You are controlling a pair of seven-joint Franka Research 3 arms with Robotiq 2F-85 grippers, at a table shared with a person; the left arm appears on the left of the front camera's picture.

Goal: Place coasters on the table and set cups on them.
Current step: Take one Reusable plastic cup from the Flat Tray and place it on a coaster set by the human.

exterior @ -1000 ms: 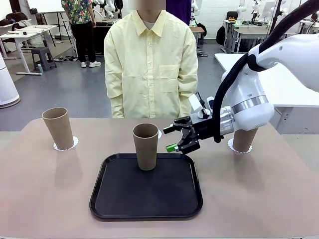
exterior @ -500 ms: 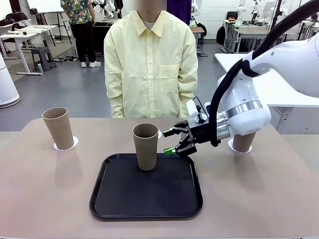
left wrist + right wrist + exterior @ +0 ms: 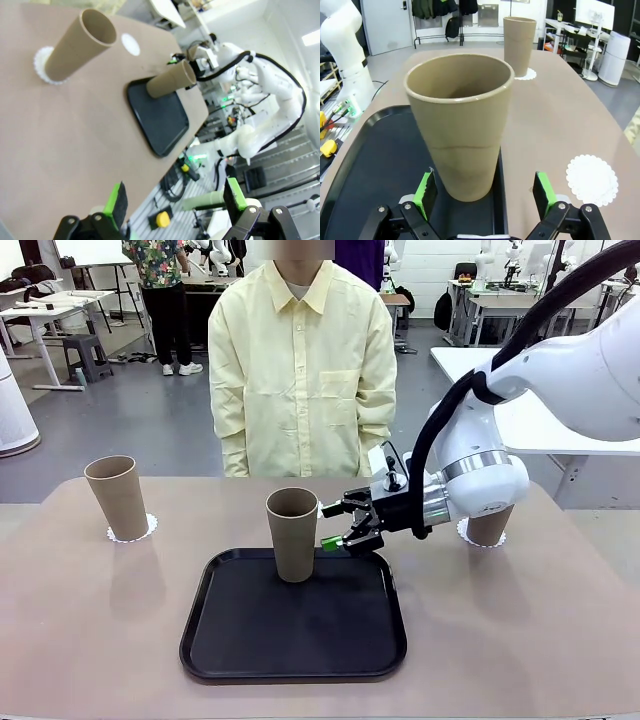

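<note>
— The right gripper (image 3: 334, 526) is beside the cup on the tray (image 3: 293, 534), at its right side, fingers spread wide and nothing between them. What should it do now, in your opinion?

— I think it should go forward until the cup's wall sits evenly between both green pads (image 3: 543, 192), then close gently around the lower half. The cup is tall, tapered and wider at the rim, so a high or crooked grip could tip it. It stands at the far edge of the black tray (image 3: 293, 660), which has a raised rim, so it needs a lift before going sideways.

— And where will it go?

— Probably to the free coaster (image 3: 591, 179), a thin white paper doily with a scalloped edge, on the table (image 3: 90, 630) just behind the tray. It is light paper, so the cup must come straight down or the doily may slide.

— The other cups?

— One stands on its doily near the far left corner (image 3: 117, 498), the other on a doily near the far right edge (image 3: 488, 525), half hidden by the arm. All matte brown, smooth, without handles.

— And the left gripper (image 3: 175, 202)?

— Also spread open, empty, hanging near the table's left edge.
</note>
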